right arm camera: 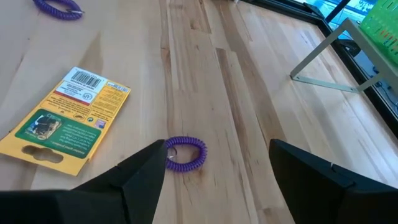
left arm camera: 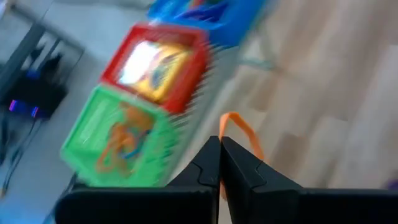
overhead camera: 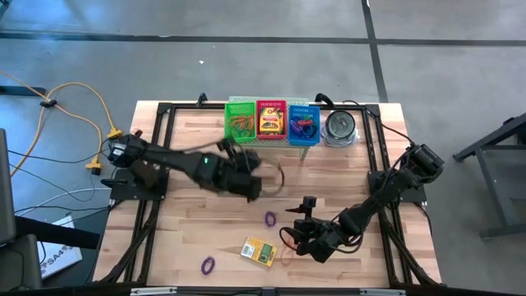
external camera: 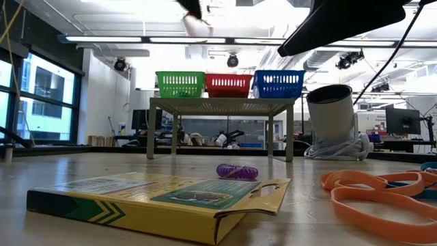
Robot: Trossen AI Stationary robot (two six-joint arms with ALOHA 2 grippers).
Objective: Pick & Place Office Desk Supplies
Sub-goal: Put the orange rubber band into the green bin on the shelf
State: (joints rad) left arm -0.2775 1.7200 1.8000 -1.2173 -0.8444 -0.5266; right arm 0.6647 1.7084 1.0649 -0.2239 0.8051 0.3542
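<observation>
Already I have some supplies sorted: the green plastic mesh basket (overhead camera: 242, 121) holds orange bands, the red mesh basket (overhead camera: 271, 121) a crayon box. My left gripper (left arm camera: 219, 163) is shut on a thin orange rubber band (left arm camera: 241, 134), seen from its wrist. The right gripper (right arm camera: 214, 168) hangs open over a purple coiled band (right arm camera: 185, 153); the flat yellow-and-green crayon box (overhead camera: 259, 252) still waits.

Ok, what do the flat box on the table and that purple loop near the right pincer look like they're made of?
The crayon box looks like thin printed cardboard with a matte to slightly glossy finish: it has a barcode, a punched hang slot and folded flap edges. The purple loop seems to be a coiled, ridged band, probably plastic or rubber; the pictures leave open which. It lies on the table below the open fingers of the right pincer.
</observation>
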